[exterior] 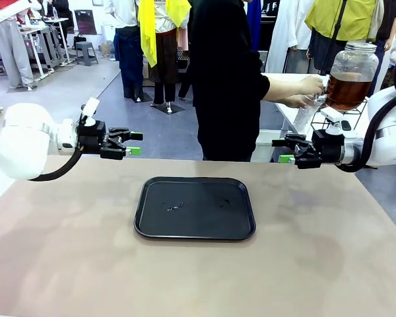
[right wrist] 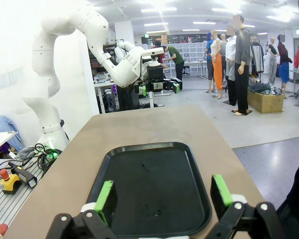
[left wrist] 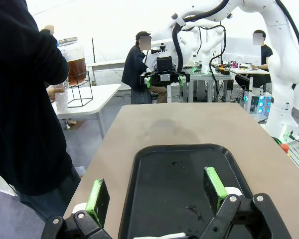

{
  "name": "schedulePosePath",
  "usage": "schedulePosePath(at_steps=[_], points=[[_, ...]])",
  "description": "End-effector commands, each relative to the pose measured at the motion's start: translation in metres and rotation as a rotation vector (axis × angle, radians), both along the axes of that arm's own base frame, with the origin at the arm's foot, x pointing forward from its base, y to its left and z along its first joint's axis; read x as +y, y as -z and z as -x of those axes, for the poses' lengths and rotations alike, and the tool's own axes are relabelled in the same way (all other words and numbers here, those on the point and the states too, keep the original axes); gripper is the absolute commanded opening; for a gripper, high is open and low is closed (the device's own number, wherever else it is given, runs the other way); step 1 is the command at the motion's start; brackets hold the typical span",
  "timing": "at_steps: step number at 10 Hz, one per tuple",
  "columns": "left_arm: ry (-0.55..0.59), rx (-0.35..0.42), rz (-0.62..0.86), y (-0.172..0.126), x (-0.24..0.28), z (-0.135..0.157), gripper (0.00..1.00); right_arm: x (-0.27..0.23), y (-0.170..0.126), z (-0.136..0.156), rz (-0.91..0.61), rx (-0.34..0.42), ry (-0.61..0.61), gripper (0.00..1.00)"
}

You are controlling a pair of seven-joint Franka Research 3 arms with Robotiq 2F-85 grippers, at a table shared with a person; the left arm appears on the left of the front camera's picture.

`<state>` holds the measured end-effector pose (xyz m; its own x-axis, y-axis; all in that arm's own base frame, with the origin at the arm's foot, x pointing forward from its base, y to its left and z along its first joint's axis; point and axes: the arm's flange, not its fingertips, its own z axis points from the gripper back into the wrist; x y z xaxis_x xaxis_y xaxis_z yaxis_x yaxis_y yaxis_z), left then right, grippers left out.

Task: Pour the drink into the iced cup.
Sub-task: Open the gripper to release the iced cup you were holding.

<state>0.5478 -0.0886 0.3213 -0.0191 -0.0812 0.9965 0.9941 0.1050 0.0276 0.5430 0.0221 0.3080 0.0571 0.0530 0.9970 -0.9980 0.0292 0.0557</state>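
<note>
An open workshop floor is stretching behind a brown tabletop (exterior: 66, 264), which is carrying one black tray (exterior: 195, 208) at its centre; the tray is lying bare apart from a few small specks. Beyond the far edge, one person (exterior: 224, 79) in black is standing turned toward a white side table (left wrist: 97, 97), where one glass dispenser jar (exterior: 352, 74) is resting on a wire stand. The drink (exterior: 347, 91), an amber liquid, is sitting inside that jar, filling roughly its lower half. The person's two hands are working at the spigot: one hand (exterior: 311, 84) is reaching to the jar, the other is holding one clear cup (exterior: 306, 113) beneath it; ice cannot be made out. Two robot arms are flanking the tray. The left end effector (exterior: 133, 143) and the right end effector (exterior: 282, 150) are both hovering above the tabletop with jaws spread wide, gripping nothing, well apart from jar and cup. Risks, as judged: the cup may be overfilling or slipping under the spigot; a wet, thin-walled cup may be deforming or sliding in a later grasp; liquid may be slopping onto the tray.
</note>
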Motion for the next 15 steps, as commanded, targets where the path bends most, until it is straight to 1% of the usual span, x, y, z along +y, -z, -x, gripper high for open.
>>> schedulePosePath(at_steps=[1, 15], points=[[-0.002, 0.008, 0.001, -0.0029, -0.0009, -0.0024, 1.0, 0.0016, -0.0037, -0.0015, 0.001, 0.009, -0.004, 1.0], [-0.002, 0.008, 0.001, -0.0029, -0.0009, -0.0024, 1.0, 0.0016, -0.0037, -0.0015, 0.001, 0.009, -0.004, 1.0]])
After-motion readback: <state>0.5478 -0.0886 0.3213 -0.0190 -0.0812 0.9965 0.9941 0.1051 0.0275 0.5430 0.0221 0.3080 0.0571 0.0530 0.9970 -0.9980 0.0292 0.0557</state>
